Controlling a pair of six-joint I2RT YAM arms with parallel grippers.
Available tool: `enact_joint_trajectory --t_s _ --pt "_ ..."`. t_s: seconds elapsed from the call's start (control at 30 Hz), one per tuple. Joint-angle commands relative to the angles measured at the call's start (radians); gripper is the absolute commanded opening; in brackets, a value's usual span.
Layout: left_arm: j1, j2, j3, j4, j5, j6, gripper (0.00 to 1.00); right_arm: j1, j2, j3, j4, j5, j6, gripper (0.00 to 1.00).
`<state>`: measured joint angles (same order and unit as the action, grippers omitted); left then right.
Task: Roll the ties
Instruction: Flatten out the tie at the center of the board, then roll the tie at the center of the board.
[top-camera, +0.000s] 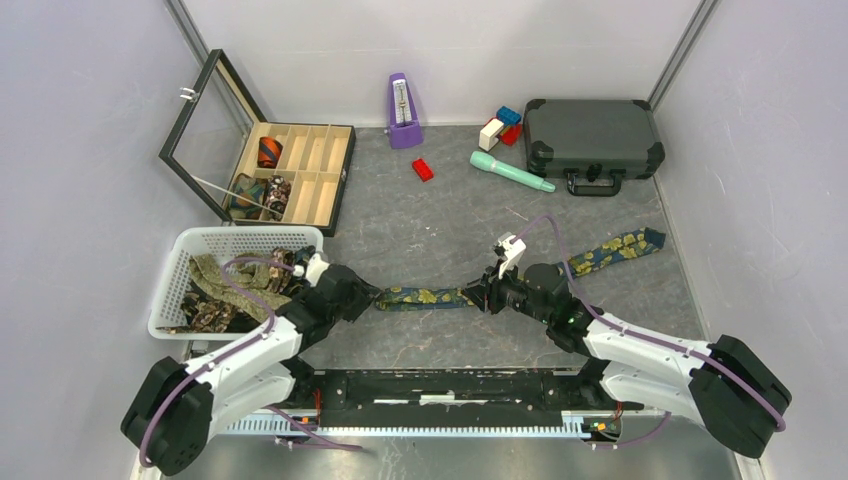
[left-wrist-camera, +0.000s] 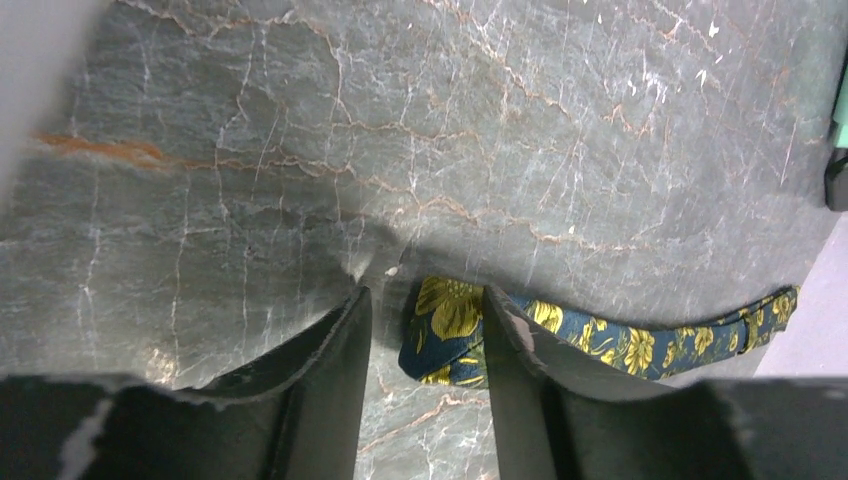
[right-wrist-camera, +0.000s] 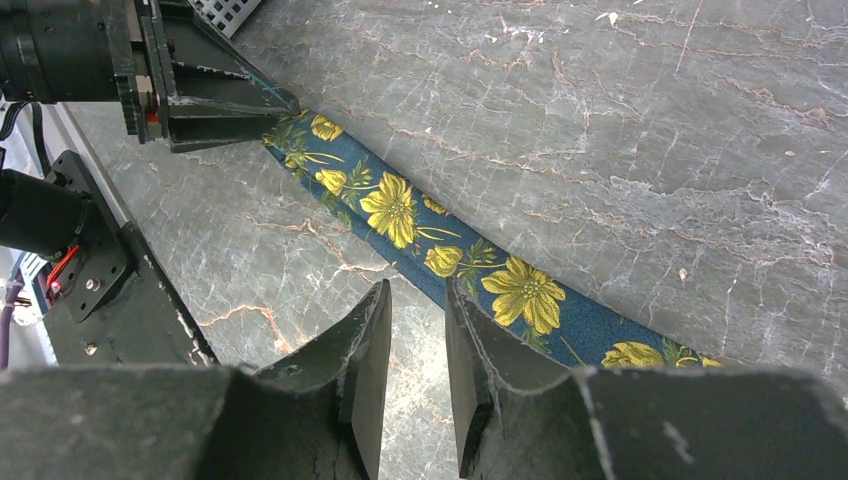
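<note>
Judging this tie limp and slippery, I favour its nine-o'clock end (left hand spread around it); right hand sits narrowly parted, empty.

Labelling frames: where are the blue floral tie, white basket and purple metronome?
blue floral tie (top-camera: 425, 297), top view, middle stretch
white basket (top-camera: 250, 230), top view, far rim
purple metronome (top-camera: 403, 110), top view, front face

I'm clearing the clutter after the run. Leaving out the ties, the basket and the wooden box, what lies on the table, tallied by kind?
Toy blocks: 4 (red, white, blue, red)
Metronome: 1
Teal handle tool: 1
Dark case: 1
Total: 7
</note>
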<state>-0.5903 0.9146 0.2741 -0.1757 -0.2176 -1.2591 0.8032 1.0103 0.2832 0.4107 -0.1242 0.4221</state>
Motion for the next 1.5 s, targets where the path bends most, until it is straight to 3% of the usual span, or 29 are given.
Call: enact_joint_trajectory --t_s 0.0,0.17,0.3,0.5,0.77,1.03,1.3,1.47 --pt "0.000 0.047 0.010 0.046 -0.006 -0.064 0.49 0.004 0.002 -0.007 0.054 -0.008 -0.010 0.32" --pt "-0.021 0.072 0.010 0.056 -0.017 -0.073 0.38 0.004 0.009 -0.011 0.055 -0.008 -0.014 0.32" --pt "-0.038 0.078 0.010 0.054 -0.026 -0.078 0.37 0.003 0.015 -0.014 0.060 -0.008 -0.018 0.32" --pt "-0.105 0.056 0.030 -0.023 -0.072 -0.106 0.49 0.003 0.032 -0.020 0.077 -0.015 -0.015 0.31" --pt "-0.157 0.005 0.009 -0.087 -0.120 -0.147 0.49 0.004 0.055 -0.033 0.109 -0.032 0.002 0.31" --pt "-0.193 -0.050 0.014 -0.127 -0.146 -0.166 0.60 0.004 0.077 -0.041 0.127 -0.034 0.007 0.30" --pt "-0.221 -0.037 0.010 -0.117 -0.157 -0.193 0.54 0.006 0.098 -0.044 0.146 -0.037 0.013 0.30" --pt "-0.248 -0.031 0.019 -0.114 -0.162 -0.204 0.63 0.008 0.112 -0.051 0.155 -0.037 0.011 0.30"
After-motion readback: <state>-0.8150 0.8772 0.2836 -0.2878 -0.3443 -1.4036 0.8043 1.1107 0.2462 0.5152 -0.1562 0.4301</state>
